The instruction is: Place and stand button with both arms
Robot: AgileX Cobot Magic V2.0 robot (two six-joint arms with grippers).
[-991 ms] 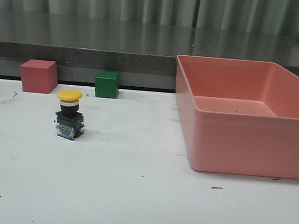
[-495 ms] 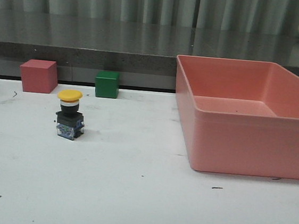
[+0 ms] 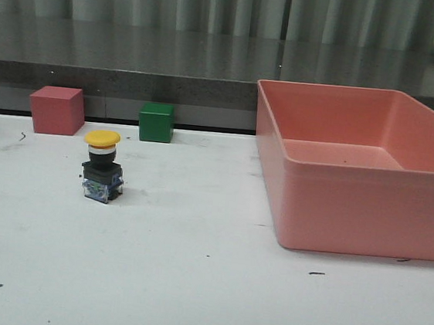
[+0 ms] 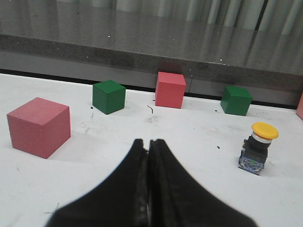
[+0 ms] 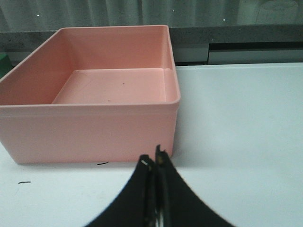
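- The button (image 3: 102,165) stands upright on the white worktop (image 3: 189,284), on its left side, yellow cap up and blocky black base down, with bluish contacts showing at the bottom.
- Nothing touches the button; neither arm shows in the front view.
- Beyond it, along the far edge of the worktop, sit a pink cube (image 3: 55,110) to the left and a green cube (image 3: 156,122) slightly to the right, both well apart from it.
- A large pink bin (image 3: 353,200) fills the right side of the worktop, well apart from the button.
- The left pincer (image 4: 149,189) has its two black fingers pressed together, gripping nothing; in its wrist view the button (image 4: 258,147) stands apart from it.
- That view also shows another pink cube (image 4: 39,126) and another green cube (image 4: 109,96) further left.
- The right pincer (image 5: 154,189) is likewise pressed together on nothing, hanging just in front of the bin's near wall (image 5: 90,132).
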